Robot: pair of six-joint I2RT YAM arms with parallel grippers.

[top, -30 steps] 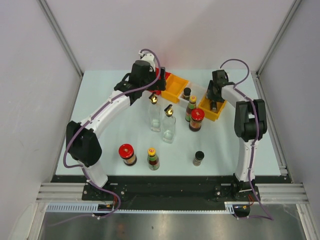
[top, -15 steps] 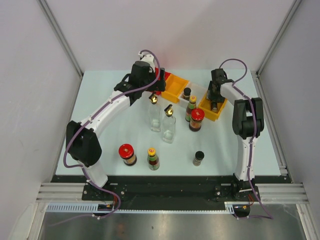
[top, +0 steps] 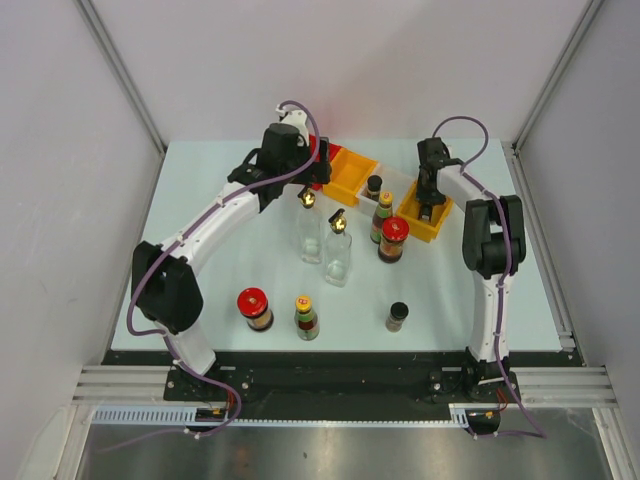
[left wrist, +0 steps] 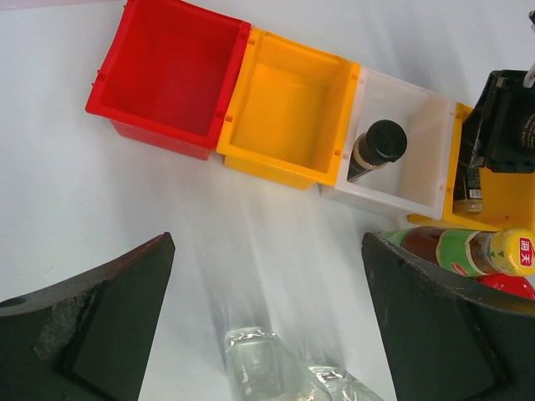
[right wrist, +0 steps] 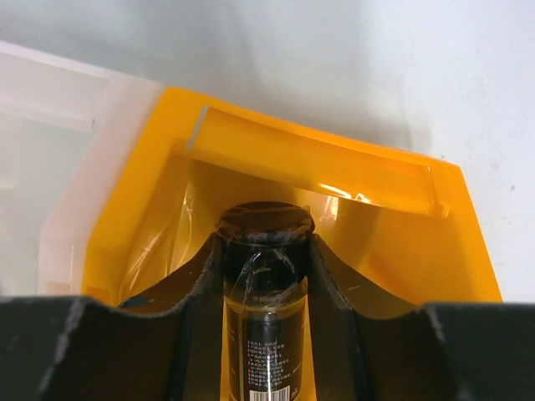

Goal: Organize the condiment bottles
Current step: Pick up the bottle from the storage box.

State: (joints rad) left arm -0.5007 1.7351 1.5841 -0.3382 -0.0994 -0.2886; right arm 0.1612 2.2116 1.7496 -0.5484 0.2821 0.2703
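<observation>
Right gripper (right wrist: 266,244) pinches black-capped shaker (right wrist: 264,322) inside orange bin (right wrist: 318,154) — pale table (top: 195,165), grey walls (top: 400,60).

- Counter (top: 200,200): pale, slightly greenish, matte, with soft glare streaks in the left wrist view.
- Walls: plain light grey panels at the back (top: 340,60), left (top: 50,200) and right (top: 600,230).
- Silver metal posts (top: 120,70) run along the panel corners.
- Near edge: black base strip (top: 330,385), silver rails on both sides, white slotted cable duct (top: 150,413).
- Brushed metal sheet (top: 330,450) below that.
- Light: even and diffuse, shadows faint.
</observation>
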